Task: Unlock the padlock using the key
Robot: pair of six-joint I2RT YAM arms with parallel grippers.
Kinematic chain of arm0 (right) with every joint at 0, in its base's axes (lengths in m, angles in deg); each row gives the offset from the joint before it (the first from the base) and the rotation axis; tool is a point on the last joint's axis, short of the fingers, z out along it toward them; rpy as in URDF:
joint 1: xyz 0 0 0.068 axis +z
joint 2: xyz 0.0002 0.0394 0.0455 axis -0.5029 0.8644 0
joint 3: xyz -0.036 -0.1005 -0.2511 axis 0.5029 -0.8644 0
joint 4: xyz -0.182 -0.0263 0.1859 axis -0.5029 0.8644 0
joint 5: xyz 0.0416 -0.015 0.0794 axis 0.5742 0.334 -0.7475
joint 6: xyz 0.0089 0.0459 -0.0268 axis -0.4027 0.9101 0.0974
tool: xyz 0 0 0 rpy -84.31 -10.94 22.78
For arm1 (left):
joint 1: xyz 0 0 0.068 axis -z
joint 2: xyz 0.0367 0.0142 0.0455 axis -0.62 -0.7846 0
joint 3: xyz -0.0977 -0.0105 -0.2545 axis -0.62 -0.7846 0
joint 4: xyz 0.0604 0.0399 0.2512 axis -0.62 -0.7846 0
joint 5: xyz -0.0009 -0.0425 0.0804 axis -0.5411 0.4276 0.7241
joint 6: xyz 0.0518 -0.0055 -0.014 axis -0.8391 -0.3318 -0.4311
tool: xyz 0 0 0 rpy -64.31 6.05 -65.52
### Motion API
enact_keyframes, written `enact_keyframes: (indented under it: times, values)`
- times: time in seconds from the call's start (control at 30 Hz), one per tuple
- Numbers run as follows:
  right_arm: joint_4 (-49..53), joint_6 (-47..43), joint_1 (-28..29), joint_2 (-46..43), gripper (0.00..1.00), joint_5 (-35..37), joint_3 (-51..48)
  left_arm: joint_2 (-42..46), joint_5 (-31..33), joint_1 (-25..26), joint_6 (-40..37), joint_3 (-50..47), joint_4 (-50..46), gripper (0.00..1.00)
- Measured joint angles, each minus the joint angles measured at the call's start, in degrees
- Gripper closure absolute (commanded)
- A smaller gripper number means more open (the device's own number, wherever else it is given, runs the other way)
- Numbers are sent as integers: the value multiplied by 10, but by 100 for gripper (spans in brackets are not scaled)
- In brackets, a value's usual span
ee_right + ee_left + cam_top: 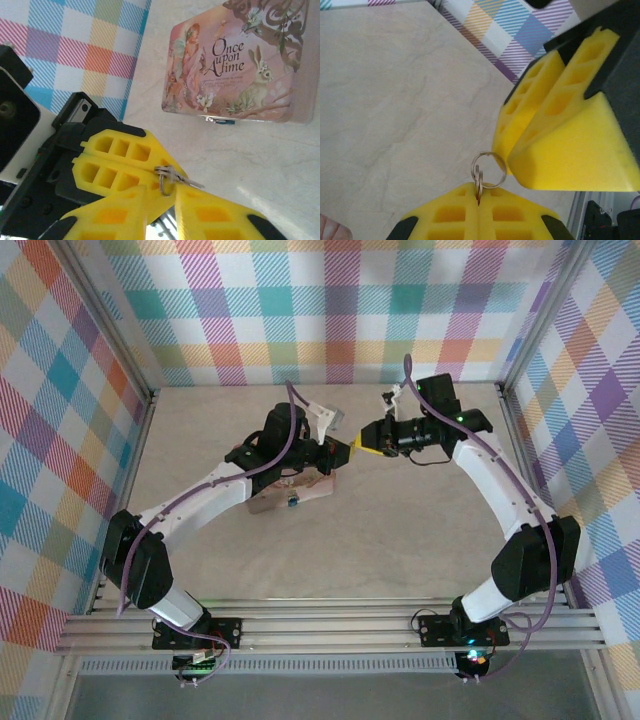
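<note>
- Yellow pads of the left gripper point(479, 192) are pressed together on the key point(192, 183). The key's silver ring point(489, 166) sticks out past the tips.
- The right gripper point(160, 192) meets it tip to tip above the desk point(395, 100). Its pads are slightly parted, just beside the ring.
- The pink tin point(235, 65) lies flat on the desk, partly under the left arm in the top view.
- The padlock point(222, 120) is a blue-green speck at the tin's edge that faces the arm bases. It is too small to tell how its shackle stands.
</note>
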Motion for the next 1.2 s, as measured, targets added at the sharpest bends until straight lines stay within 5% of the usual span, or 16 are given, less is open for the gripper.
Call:
enact_keyframes:
  times: [0.2,0.4,0.73,1.2]
  values:
    - [-65,38,-22,-45,65,3,-87,0,4,-14,63,4,-27,100]
    - [-96,22,-23,-92,63,103,-167,-24,4,-36,153,68,-106,100]
    - [-177,-92,67,-147,64,279,-220,-56,-6,-39,289,127,-182,100]
    - [-280,-237,111,-143,64,290,-246,-60,-35,-39,317,158,-214,100]
